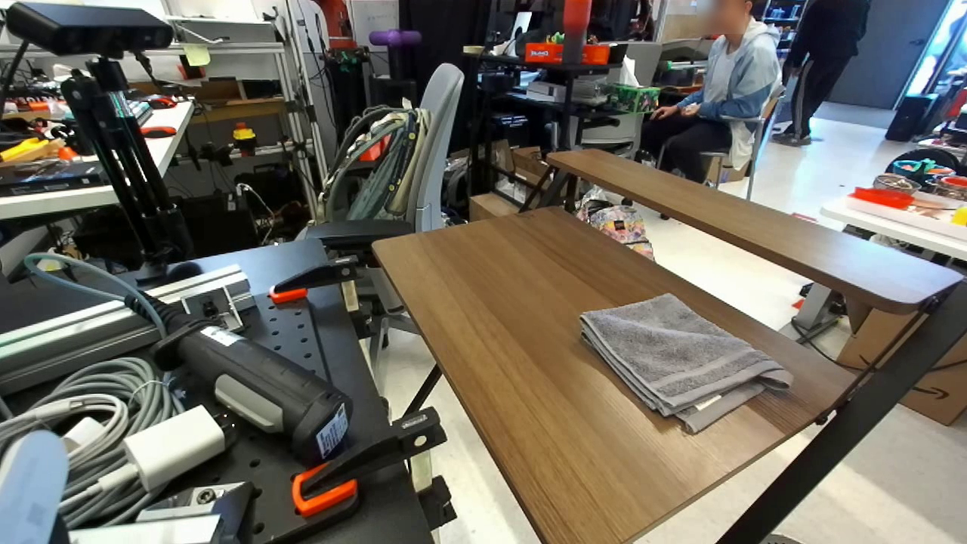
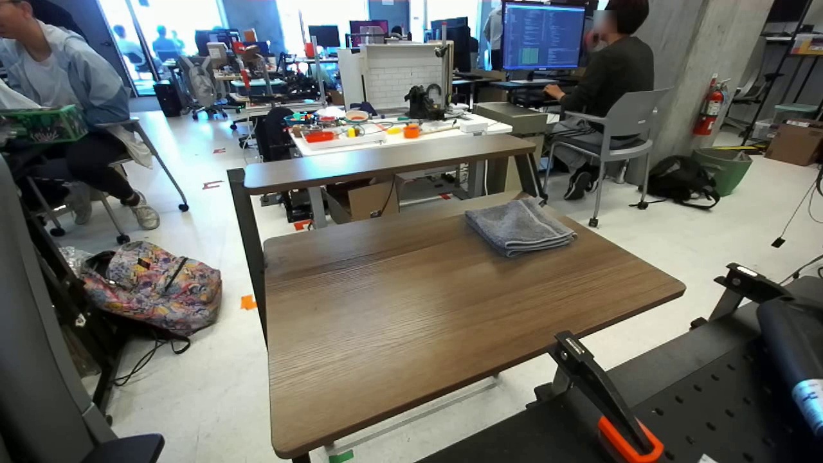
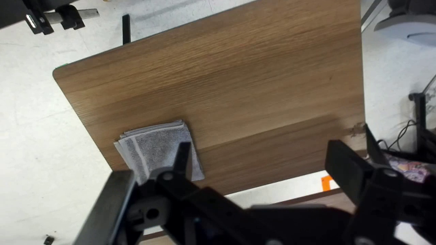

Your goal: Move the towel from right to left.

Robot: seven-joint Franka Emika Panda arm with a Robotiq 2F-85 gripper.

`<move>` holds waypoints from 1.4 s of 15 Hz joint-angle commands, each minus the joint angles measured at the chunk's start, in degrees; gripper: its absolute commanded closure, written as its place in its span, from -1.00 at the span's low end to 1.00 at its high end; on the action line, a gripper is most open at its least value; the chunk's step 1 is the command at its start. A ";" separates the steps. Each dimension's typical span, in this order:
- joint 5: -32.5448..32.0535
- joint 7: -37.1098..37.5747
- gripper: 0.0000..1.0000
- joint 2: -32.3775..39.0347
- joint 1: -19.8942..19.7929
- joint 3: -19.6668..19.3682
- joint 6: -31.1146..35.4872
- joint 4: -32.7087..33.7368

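Note:
The grey folded towel [image 1: 672, 347] lies flat on the brown wooden table [image 1: 483, 302], with layered edges showing. In an exterior view the towel [image 2: 517, 225] lies near the table's back right, on the bare wood [image 2: 386, 315]. In the wrist view the towel [image 3: 160, 146] is at the lower left of the table [image 3: 245, 85], partly hidden behind a finger. My gripper [image 3: 260, 144] is open with wide-apart fingers and holds nothing. It appears above the table, apart from the towel. The gripper does not show in either exterior view.
A raised wooden shelf [image 1: 740, 219] runs along one long side of the table, on dark metal supports [image 1: 854, 423]; it also shows here [image 2: 386, 165]. A black bench [image 1: 287, 332] with orange-tipped clamps [image 1: 325, 491], cables and a black handheld device [image 1: 257, 385] stands alongside. An office chair [image 1: 438, 143] is near.

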 commanded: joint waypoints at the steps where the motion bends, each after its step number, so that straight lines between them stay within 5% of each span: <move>1: -6.16 7.95 -1.00 11.37 -2.06 -2.09 5.76 6.46; 6: -10.74 15.29 -1.00 27.28 -0.49 -9.89 12.63 14.76; 15: 6.42 7.51 -1.00 49.60 -2.62 -16.22 14.21 33.32; 21: 9.51 8.36 -1.00 60.80 -2.35 -19.62 12.97 44.32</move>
